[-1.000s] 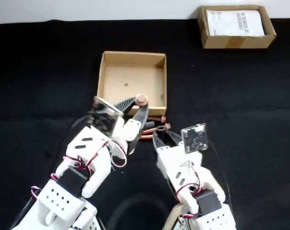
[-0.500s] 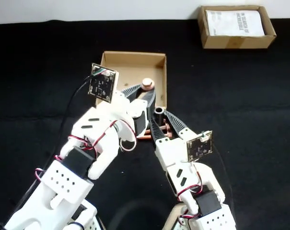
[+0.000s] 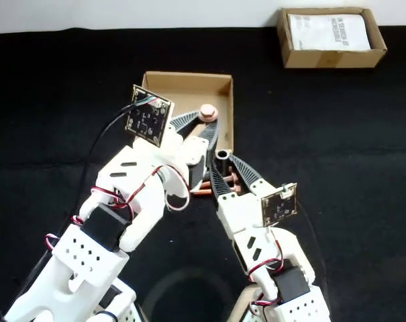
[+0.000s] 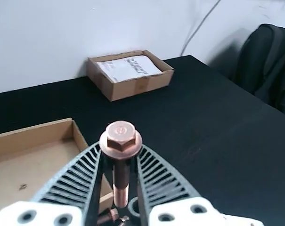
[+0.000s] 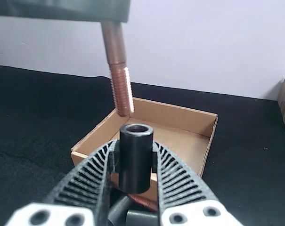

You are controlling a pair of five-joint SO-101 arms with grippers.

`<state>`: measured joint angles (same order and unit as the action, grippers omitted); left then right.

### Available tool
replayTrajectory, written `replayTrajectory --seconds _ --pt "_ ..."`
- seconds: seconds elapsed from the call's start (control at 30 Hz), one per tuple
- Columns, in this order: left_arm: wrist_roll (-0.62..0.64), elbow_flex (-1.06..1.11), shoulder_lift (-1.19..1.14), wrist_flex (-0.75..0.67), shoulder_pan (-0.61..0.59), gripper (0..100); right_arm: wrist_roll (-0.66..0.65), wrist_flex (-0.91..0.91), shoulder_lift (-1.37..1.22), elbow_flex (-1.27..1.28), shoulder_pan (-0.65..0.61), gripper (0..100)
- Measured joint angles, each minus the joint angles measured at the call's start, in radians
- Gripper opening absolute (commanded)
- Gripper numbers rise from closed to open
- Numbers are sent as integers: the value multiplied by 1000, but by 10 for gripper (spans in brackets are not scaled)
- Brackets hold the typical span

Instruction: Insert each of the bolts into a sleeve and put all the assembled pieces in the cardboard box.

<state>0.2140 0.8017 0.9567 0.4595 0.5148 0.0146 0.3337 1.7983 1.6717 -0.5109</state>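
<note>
A copper-coloured flanged hex bolt [image 4: 120, 141] hangs upright, head up and thread down, pinched in the left gripper [image 3: 207, 123] over the near right corner of the cardboard box [image 3: 182, 77] (shallow, open-topped, brown). Just near and right of it, a short black sleeve [image 5: 135, 160] stands upright, bore up, clamped in the right gripper [image 5: 134, 149], with the bolt's tip just above and beside its mouth. More copper bolts [image 3: 203, 192] lie flat by the box's near wall.

bolt [image 5: 118, 66] just above sleeve [image 5: 135, 157], cardboard box [image 5: 189, 115] behind sleeve
</note>
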Motion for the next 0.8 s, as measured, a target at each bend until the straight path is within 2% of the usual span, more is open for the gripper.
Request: replayTrajectory --seconds 0.17,0.47,0.8 --pt "0 0 0 0 48 9 -21 -2 0 0 0 6" --pt "-2 2 0 0 44 9 -87 -25 0 0 0 6" --pt "5 210 2 -23 57 10 -87 -23 -2 0 -2 6"
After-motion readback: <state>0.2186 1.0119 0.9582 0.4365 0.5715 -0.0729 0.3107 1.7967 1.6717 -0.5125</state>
